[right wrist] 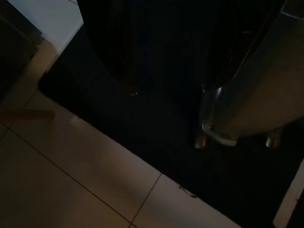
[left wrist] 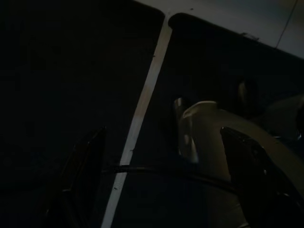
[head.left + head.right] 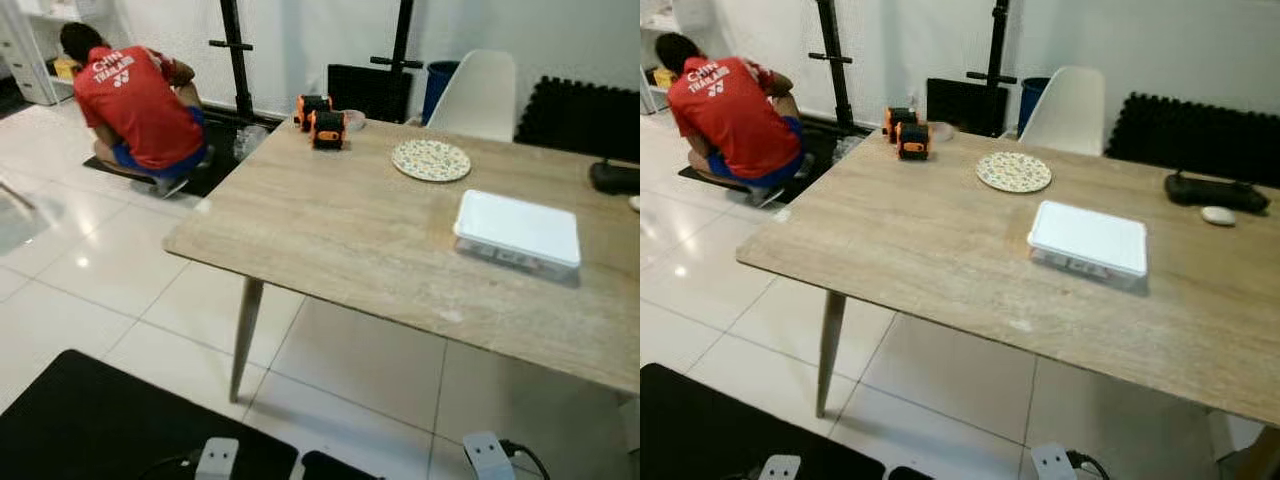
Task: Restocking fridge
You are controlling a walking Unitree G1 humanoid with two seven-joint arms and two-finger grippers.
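A white lidded box (image 3: 518,230) lies on the right part of a wooden table (image 3: 330,220) in front of me. Farther back on the table are a patterned plate (image 3: 431,159) and two orange-and-black devices (image 3: 326,128). Both my arms are moving, low over a black floor mat (image 3: 90,420). In the dark left wrist view my left gripper (image 2: 161,135) is open with nothing between its fingers. The right wrist view is dim and takes in the mat's edge, pale floor tiles and part of my silver leg (image 1: 256,95).
A person in a red shirt (image 3: 135,105) crouches on the floor at the far left. A white chair (image 3: 478,95) and a blue bin (image 3: 437,80) stand behind the table. A black object (image 3: 1215,192) and a small white one (image 3: 1219,215) lie at its right end.
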